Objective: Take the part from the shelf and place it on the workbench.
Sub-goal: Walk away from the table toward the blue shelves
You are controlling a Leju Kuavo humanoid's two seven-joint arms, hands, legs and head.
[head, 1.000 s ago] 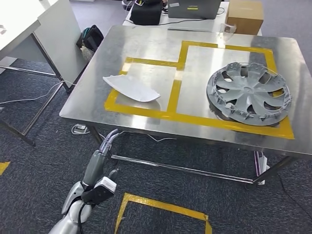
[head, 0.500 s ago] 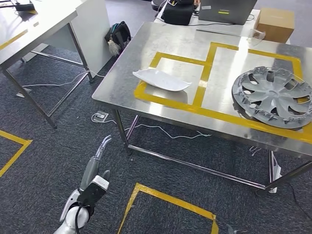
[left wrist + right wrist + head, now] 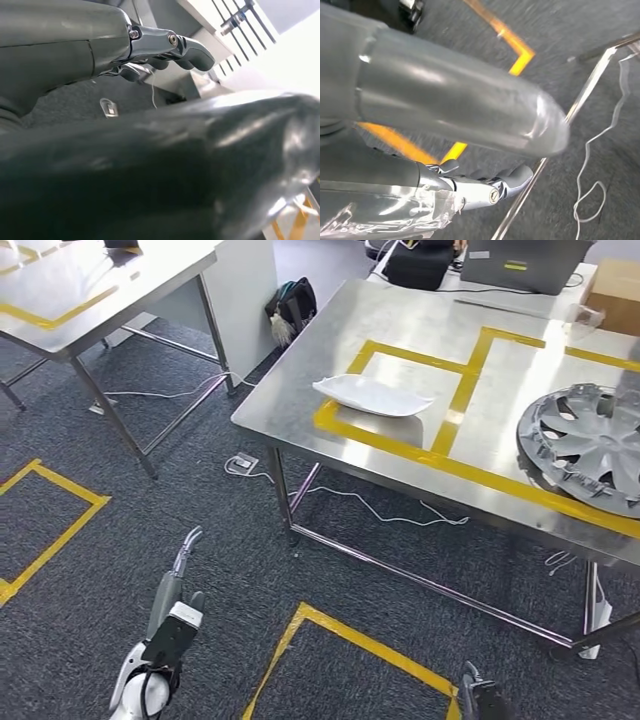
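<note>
High head view; floor-level wrist views

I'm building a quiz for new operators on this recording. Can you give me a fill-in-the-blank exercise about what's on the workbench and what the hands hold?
1. The white part lies inside a rectangle of ____ tape.
2. The grey wheel cover lies to the ____ of the white part in the head view.
3. The left hand holds ____.
4. Below the hands, the floor is covered with dark ____.

Missing words: yellow; right; nothing; carpet
</note>
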